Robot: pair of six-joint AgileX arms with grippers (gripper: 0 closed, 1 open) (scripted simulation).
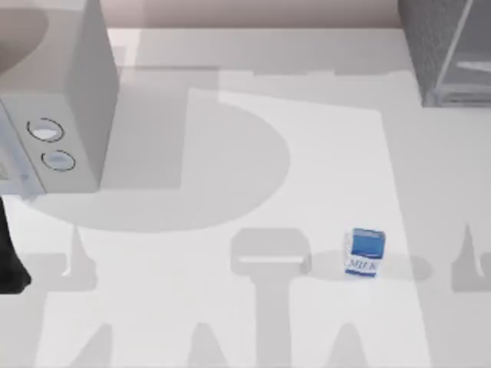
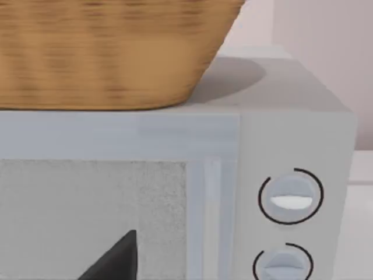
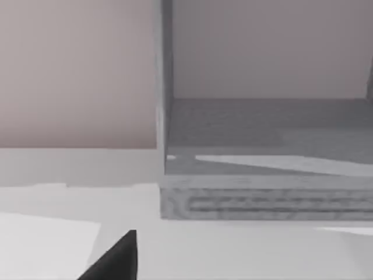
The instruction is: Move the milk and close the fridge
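From the top the milk [image 1: 364, 252] is standing upright on the table [image 1: 230, 307], right of centre toward the near edge, MILK band facing the near edge; the fridge [image 1: 445, 50] is sitting at the far right corner, the microwave [image 1: 57, 115] far left. The left wrist view is facing the microwave's dials [image 2: 290, 197], with a wicker basket [image 2: 111, 52] on top. The right wrist view is looking into the fridge's open, shelf-like inside. Can't tell either gripper's fingers.

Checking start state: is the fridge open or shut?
Open. The right wrist view looks straight into the fridge, its bare grey floor exposed with no door across it. The milk stands on the table.
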